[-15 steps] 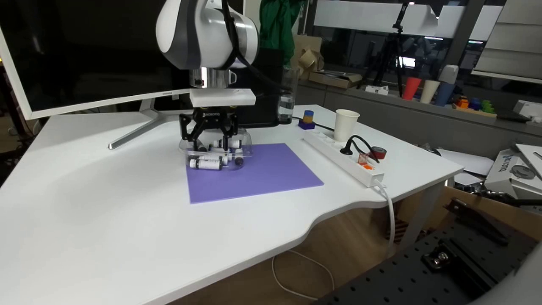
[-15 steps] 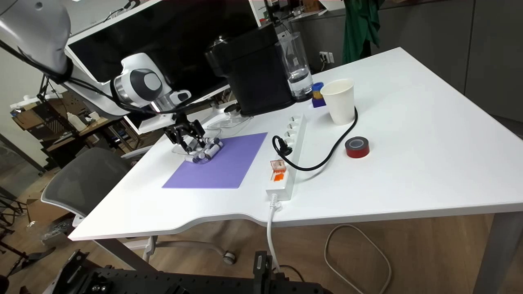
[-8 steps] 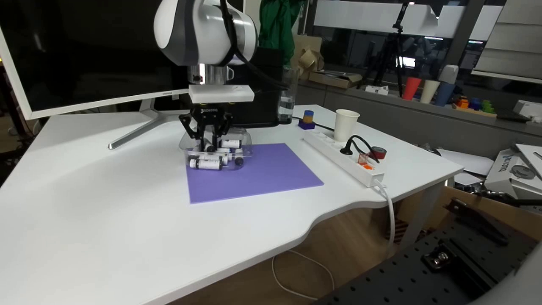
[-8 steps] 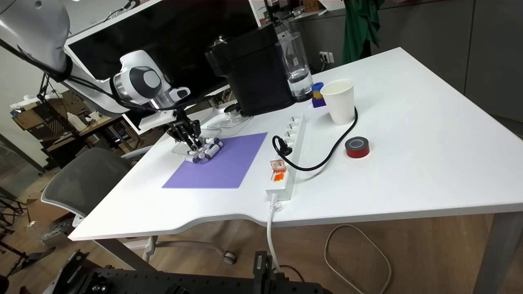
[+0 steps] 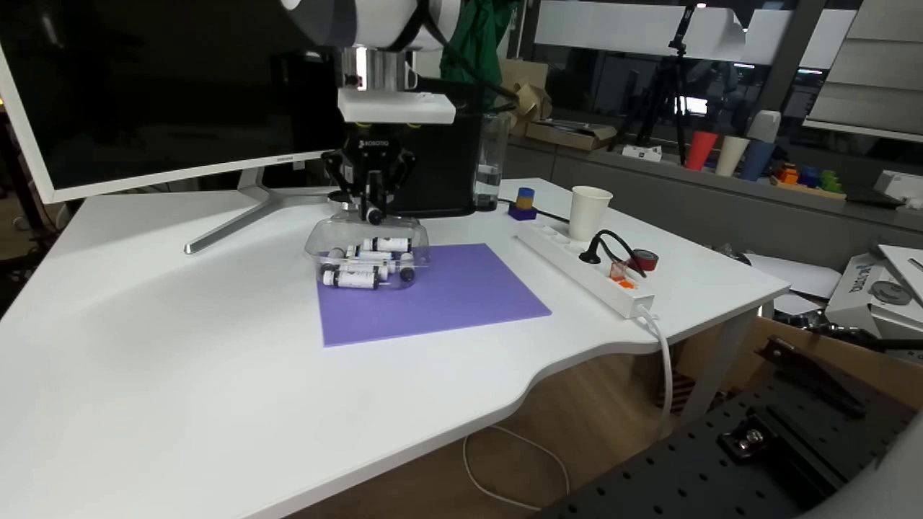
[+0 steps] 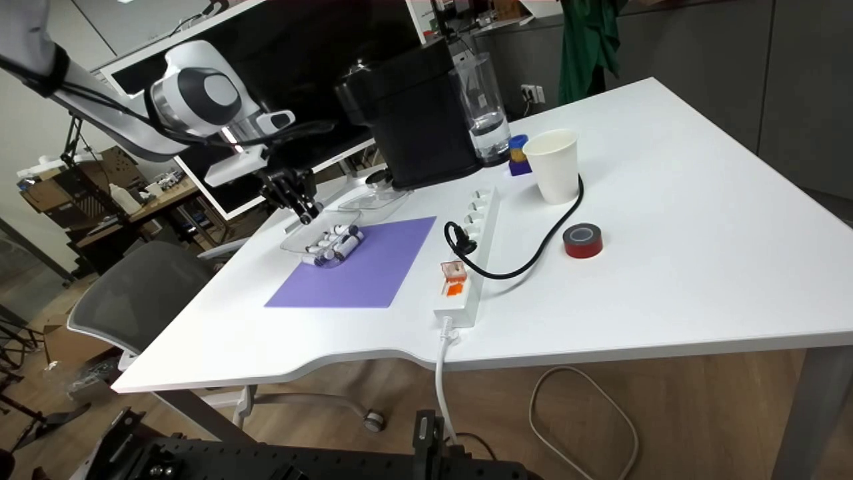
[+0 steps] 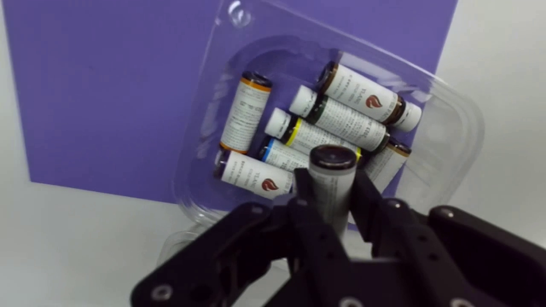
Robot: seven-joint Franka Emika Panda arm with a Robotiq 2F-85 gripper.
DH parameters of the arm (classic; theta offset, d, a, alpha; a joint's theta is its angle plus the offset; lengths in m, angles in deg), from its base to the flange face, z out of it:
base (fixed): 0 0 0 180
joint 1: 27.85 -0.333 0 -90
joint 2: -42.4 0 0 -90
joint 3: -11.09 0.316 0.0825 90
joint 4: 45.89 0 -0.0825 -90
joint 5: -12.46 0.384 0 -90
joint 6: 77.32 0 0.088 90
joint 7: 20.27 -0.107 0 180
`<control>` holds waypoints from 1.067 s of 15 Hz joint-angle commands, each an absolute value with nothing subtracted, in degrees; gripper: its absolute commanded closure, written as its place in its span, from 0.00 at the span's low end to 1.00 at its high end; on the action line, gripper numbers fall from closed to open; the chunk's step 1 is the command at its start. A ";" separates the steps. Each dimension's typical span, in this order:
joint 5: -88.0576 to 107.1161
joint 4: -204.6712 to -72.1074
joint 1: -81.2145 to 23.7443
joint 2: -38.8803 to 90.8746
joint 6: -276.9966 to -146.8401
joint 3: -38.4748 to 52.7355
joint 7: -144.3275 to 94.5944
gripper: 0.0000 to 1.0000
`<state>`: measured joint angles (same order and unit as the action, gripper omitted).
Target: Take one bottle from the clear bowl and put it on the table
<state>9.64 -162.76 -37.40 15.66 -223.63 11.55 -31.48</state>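
Note:
My gripper (image 7: 331,178) is shut on a whitish bottle (image 7: 332,187), its dark end poking out past the fingertips. The rest of that bottle lies between the black fingers, and its far end is hidden. Below is the clear bowl (image 7: 467,128), where several more bottles lie on their sides, such as one with an orange band (image 7: 245,115). In an exterior view the gripper (image 5: 373,202) hangs over the back part of the bowl (image 5: 317,241), the held bottle's dark end (image 5: 374,216) facing outward. The white table (image 5: 202,375) spreads around the bowl.
A purple mat (image 5: 447,303) lies partly under the bowl. Behind stand a monitor (image 5: 144,86) and a black machine (image 6: 413,120). A power strip (image 6: 466,280), a white cup (image 6: 553,167) and a red tape roll (image 6: 582,243) sit to the mat's side. A clear container (image 6: 376,200) lies behind the bowl.
A second ago the jaws stood open among the bottles in the bowl. They have closed on one bottle, and the arm has lifted it up above the bowl. The bowl has stayed put.

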 commanded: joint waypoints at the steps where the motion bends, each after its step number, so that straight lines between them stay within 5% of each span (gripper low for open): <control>1: 5.83 -172.82 -38.60 25.96 -222.05 7.78 -37.76 0.93; 15: -5.66 -187.34 -36.38 25.36 -234.74 -0.94 -51.21 0.93; 16: -6.31 -187.11 -36.99 24.59 -235.27 -1.91 -52.60 0.84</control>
<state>-3.12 -187.05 -34.83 25.90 -233.20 1.11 -46.50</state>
